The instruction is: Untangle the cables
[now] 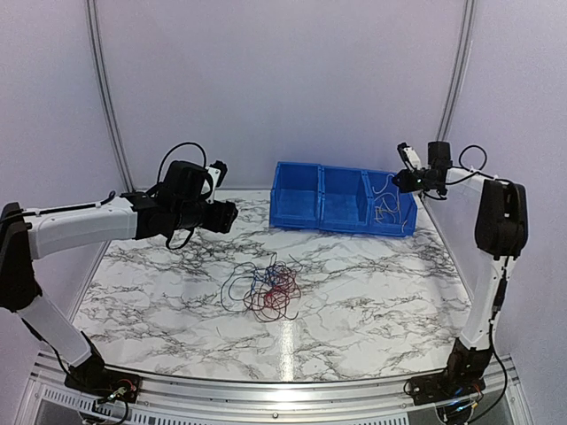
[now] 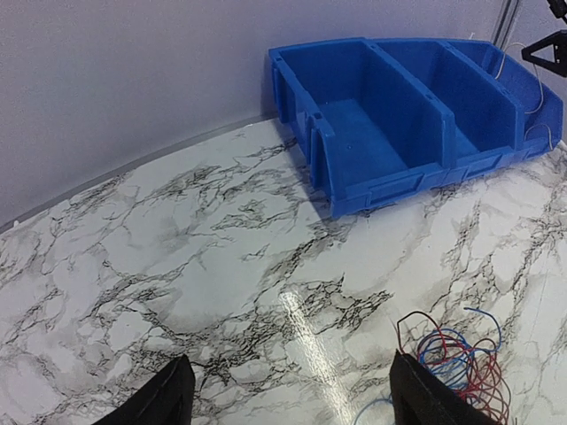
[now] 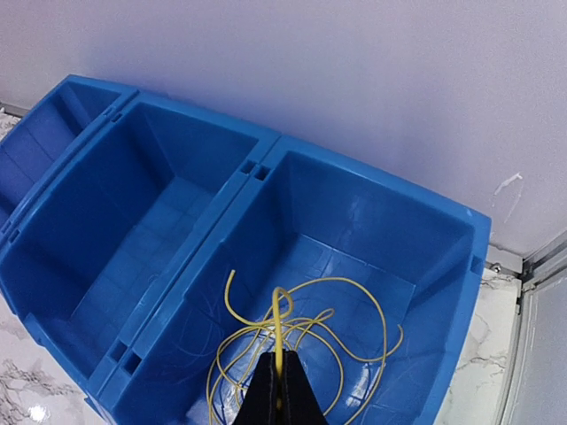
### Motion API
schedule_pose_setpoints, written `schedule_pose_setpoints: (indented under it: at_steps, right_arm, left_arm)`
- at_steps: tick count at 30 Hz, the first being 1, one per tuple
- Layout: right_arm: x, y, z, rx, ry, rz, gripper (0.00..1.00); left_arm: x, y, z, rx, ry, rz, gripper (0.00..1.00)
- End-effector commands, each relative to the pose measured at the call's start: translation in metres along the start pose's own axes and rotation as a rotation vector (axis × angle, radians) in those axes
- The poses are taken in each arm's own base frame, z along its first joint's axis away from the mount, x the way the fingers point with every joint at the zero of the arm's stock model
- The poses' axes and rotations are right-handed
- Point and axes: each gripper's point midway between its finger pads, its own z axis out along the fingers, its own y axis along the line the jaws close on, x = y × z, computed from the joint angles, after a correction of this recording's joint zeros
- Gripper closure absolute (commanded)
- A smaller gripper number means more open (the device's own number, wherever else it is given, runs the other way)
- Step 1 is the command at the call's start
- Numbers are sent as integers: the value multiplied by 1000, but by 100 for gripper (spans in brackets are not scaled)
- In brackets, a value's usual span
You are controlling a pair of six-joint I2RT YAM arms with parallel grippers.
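The right gripper (image 3: 282, 382) was clenched on a yellow cable (image 3: 280, 323), holding it over the bin's (image 1: 341, 223) right compartment at the table's (image 1: 372, 292) far edge. The left gripper (image 2: 288, 394) hung released near the tangle (image 1: 264, 290) at mid-table. Probably a sorting step: the yellow needed dropping next, then another strand singled out.

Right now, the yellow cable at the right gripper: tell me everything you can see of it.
The yellow cable is a very thin, glossy, flexible wire, probably plastic-coated. It curls in several loose, overlapping loops inside the right-hand compartment of the blue bin. One strand rises straight up and is pinched in the shut right gripper, above that compartment. The lower loops seem to rest on the compartment floor. Its ends are not clearly visible.
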Motion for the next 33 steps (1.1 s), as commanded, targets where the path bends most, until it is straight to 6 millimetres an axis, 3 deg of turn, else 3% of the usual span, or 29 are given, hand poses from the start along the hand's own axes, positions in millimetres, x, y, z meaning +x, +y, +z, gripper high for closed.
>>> schedule_pose_setpoints:
  at_steps: [1,9,15,19,28,31,33]
  right_arm:
    - [10,-7,9,72,67,-36,100]
    - [37,-1,31,81,192,-71,97]
    - [33,0,25,87,201,-71,86]
    - [22,5,8,96,180,-76,71]
    - [-15,22,-46,122,81,-111,62]
    - [-20,48,-63,53,34,-127,62]
    - [-23,80,-72,-43,-2,-162,61]
  left_arm:
    - [-2,1,3,9,-11,-40,21]
    - [0,2,2,4,-3,-44,21]
    - [1,1,2,10,5,-47,21]
    - [2,-1,3,16,9,-50,21]
    - [6,-4,6,30,27,-57,21]
    - [7,-7,7,46,37,-62,21]
    - [9,-9,8,55,43,-65,21]
